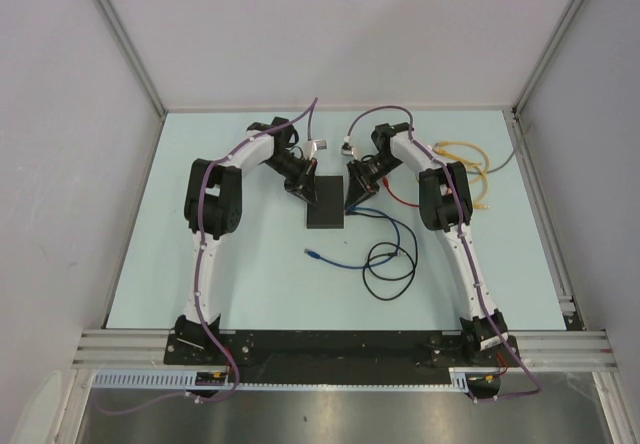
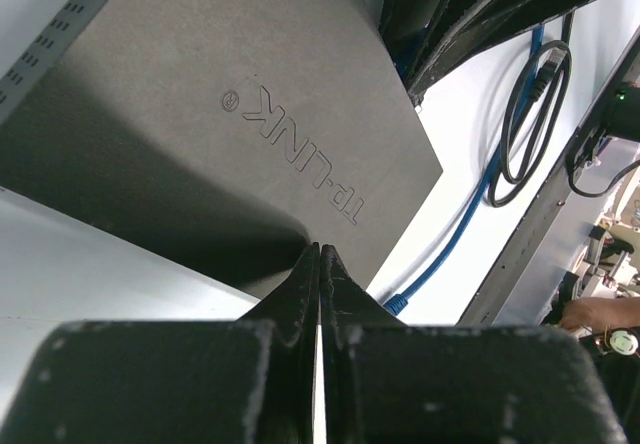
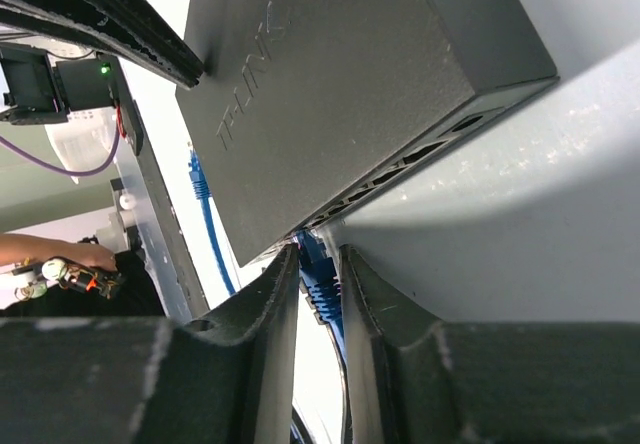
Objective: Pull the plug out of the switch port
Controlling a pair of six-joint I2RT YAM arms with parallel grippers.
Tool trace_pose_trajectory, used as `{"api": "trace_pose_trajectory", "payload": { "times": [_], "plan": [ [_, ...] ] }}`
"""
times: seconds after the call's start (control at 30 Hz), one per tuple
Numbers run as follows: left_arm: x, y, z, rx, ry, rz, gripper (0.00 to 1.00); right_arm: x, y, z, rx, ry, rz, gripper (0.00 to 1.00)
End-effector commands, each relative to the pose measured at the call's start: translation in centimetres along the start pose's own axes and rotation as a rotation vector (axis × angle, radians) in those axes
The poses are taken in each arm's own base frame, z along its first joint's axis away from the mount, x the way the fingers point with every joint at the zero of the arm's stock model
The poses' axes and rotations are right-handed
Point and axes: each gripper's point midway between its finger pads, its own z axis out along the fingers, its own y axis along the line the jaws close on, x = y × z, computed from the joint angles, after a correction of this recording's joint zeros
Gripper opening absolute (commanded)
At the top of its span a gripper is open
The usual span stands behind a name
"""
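The right gripper [image 3: 318,264] has its fingers [image 3: 268,314] narrowed to a slit, grasping the blue plug [image 3: 314,276], which sits in a port on the switch [image 3: 340,84] edge. The left gripper [image 2: 320,256] is clenched on nothing, tips against the switch's top. The top view shows the switch lying on the table [image 1: 200,264] between both arms.

Matt, finely textured switch [image 2: 250,94] casing

A robotics lab cell, folks: white panel walls [image 1: 350,34] on aluminium framing [image 1: 119,34], pale surface [image 1: 260,294], left arm [image 1: 205,254] and right arm [image 1: 465,254] bolted to a black base rail [image 1: 340,349].
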Motion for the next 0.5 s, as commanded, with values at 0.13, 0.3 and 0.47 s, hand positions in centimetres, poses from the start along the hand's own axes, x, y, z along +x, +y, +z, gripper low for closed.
{"api": "trace_pose_trajectory", "payload": {
  "times": [0.13, 0.3, 0.47],
  "plan": [
    [-1.1, 0.2, -0.1, -0.037, -0.019, 0.052, 0.00, 1.3, -4.6, 2.1, 0.181, 0.085, -0.035, 0.21],
    [-1.1, 0.3, 0.1, -0.040, -0.015, 0.052, 0.00, 1.4, -4.6, 1.7, 0.199, 0.095, -0.050, 0.13],
    [-1.1, 0.4, 0.2, -0.040, -0.013, 0.050, 0.00, 1.7, -4.5, 1.3, 0.207, 0.106, -0.062, 0.10]
  ]
}}
